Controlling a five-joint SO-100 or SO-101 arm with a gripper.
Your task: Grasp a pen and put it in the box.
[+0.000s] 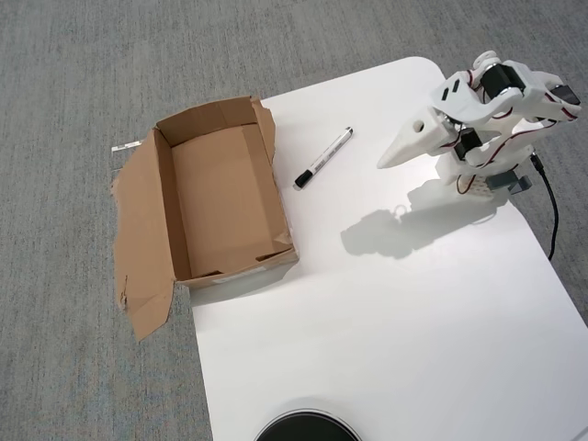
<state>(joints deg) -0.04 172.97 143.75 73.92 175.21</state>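
White table (386, 322) over grey carpet (73, 73). Open cardboard box (165, 197) hanging off its left edge, empty. Gripper (384, 163) raised at right, pointing left, pinched closed, gripping nothing. Pen (323, 158) lying diagonally just right of box, untouched.

You will find no readable text in the overhead view. The pen (323, 158), lying near the far edge of the surface (386, 303), carries dark print along its white barrel, but the characters are too small to make out. The box (220, 193), at the left edge of the surface, shows no readable label or marking. The arm's white housing shows no legible brand or number.
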